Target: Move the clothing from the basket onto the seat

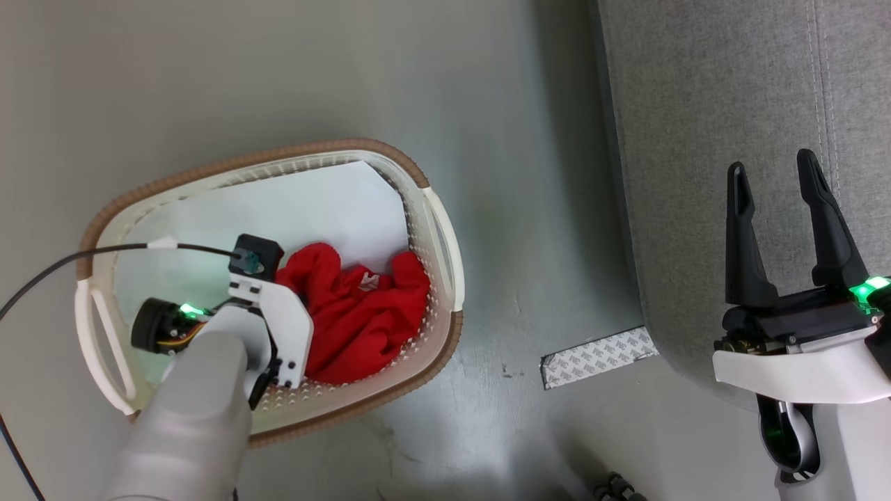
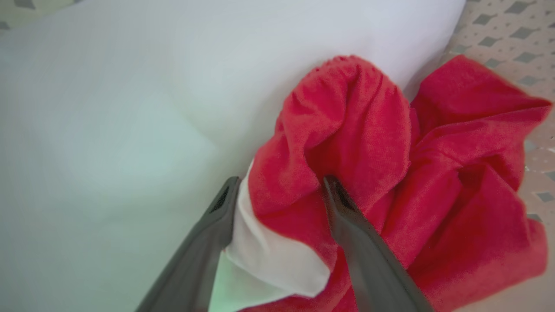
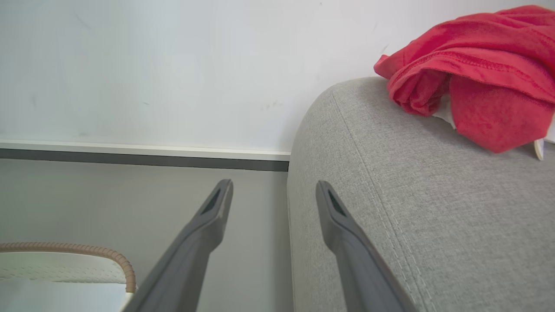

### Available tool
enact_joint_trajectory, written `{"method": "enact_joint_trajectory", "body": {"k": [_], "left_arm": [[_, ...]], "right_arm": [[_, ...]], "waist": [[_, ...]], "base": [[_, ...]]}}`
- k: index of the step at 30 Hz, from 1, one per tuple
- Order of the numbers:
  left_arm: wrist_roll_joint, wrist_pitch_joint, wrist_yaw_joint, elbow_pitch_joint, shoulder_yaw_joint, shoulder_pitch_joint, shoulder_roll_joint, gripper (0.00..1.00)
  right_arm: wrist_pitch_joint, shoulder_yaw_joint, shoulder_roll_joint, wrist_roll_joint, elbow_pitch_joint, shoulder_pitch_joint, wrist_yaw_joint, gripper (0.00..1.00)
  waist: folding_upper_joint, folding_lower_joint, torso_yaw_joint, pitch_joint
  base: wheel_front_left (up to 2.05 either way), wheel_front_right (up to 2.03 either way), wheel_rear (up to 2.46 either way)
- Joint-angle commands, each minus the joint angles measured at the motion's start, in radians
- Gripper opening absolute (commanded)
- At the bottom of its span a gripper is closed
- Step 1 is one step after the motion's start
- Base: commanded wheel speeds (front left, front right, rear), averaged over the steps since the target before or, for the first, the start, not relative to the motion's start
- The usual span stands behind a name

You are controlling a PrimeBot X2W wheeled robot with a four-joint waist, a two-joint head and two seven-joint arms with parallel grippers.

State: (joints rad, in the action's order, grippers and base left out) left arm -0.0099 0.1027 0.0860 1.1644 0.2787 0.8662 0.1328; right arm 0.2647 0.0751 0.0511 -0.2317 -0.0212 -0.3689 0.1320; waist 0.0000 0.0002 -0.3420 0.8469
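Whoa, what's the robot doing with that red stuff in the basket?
It is moving clothes from the basket to the seat. Its left hand is down inside the basket, open, with a fold of the red clothing in between, not squeezing yet. The right hand hovers open at the seat's edge. One red garment already lies on the seat.

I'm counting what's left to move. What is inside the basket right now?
A crumpled red garment lies in the basket on a white sheet, the open left gripper straddling one fold. Anything beneath the garment or the arm is hidden.
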Motion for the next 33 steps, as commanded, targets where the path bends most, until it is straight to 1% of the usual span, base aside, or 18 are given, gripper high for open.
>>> {"method": "enact_joint_trajectory", "body": {"k": [1,2,3,6,9,10,15,18,23,29,31,33], "left_arm": [[-0.001,-0.010,0.005,0.015,0.007,0.014,0.001,0.20],[-0.004,-0.015,0.007,0.020,0.009,0.011,-0.002,0.04],[-0.006,-0.020,0.010,0.026,0.013,0.008,-0.006,0.00],[-0.020,-0.050,0.019,0.033,0.020,-0.007,-0.016,0.00],[-0.059,-0.102,0.034,0.027,0.009,-0.037,-0.038,0.00],[-0.059,-0.102,0.034,0.027,0.009,-0.037,-0.038,0.00],[-0.133,-0.183,0.044,-0.004,0.008,-0.106,-0.061,0.00],[-0.193,-0.223,0.045,-0.047,0.031,-0.157,-0.073,0.00],[-0.298,-0.246,0.045,-0.167,0.072,-0.248,-0.073,0.00],[-0.369,-0.231,0.045,-0.373,0.071,-0.375,-0.029,0.00],[-0.381,-0.218,0.034,-0.462,0.062,-0.418,-0.014,0.00],[-0.389,-0.205,0.012,-0.559,0.052,-0.466,0.002,0.00]], "right_arm": [[-0.001,-0.004,0.000,-0.006,0.007,-0.018,-0.003,1.00],[-0.001,-0.008,0.000,-0.007,0.010,-0.018,-0.003,1.00],[-0.001,-0.011,0.000,-0.005,0.013,-0.017,-0.003,1.00],[-0.001,-0.021,-0.001,0.001,0.022,-0.015,-0.003,1.00],[-0.001,-0.027,0.000,0.010,0.039,-0.004,-0.003,1.00],[-0.001,-0.027,0.000,0.010,0.039,-0.004,-0.003,1.00],[-0.001,-0.043,0.000,0.026,0.065,0.032,-0.003,1.00],[-0.001,-0.055,0.000,0.035,0.077,0.056,-0.003,1.00],[-0.001,-0.073,0.000,0.045,0.101,0.103,-0.003,1.00],[-0.001,-0.093,0.000,0.064,0.122,0.158,-0.003,1.00],[-0.001,-0.097,0.000,0.066,0.125,0.172,-0.003,1.00],[-0.001,-0.103,0.000,0.072,0.130,0.185,-0.003,1.00]], "waist": [[0.0000,-0.0002,0.000,-0.003],[0.0000,-0.0002,0.002,-0.007],[0.0000,-0.0002,0.005,-0.014],[0.0000,-0.0002,0.017,-0.045],[0.0000,-0.0002,0.030,-0.096],[0.0000,-0.0002,0.030,-0.096],[0.0000,-0.0002,0.062,-0.214],[0.0000,-0.0002,0.085,-0.296],[0.0000,-0.0002,0.120,-0.431],[0.0000,-0.0002,0.153,-0.569],[0.0000,-0.0002,0.162,-0.602],[0.0000,-0.0002,0.172,-0.636]], "base": [[0.00,0.00,0.00],[0.00,0.00,0.00],[0.00,0.00,0.00],[0.00,0.00,0.00],[0.00,0.00,0.00],[0.00,0.00,0.00],[0.00,0.00,0.00],[0.00,0.00,0.00],[0.00,0.00,0.00],[0.00,0.00,0.00],[0.00,0.00,0.00],[0.00,0.00,0.00]]}}
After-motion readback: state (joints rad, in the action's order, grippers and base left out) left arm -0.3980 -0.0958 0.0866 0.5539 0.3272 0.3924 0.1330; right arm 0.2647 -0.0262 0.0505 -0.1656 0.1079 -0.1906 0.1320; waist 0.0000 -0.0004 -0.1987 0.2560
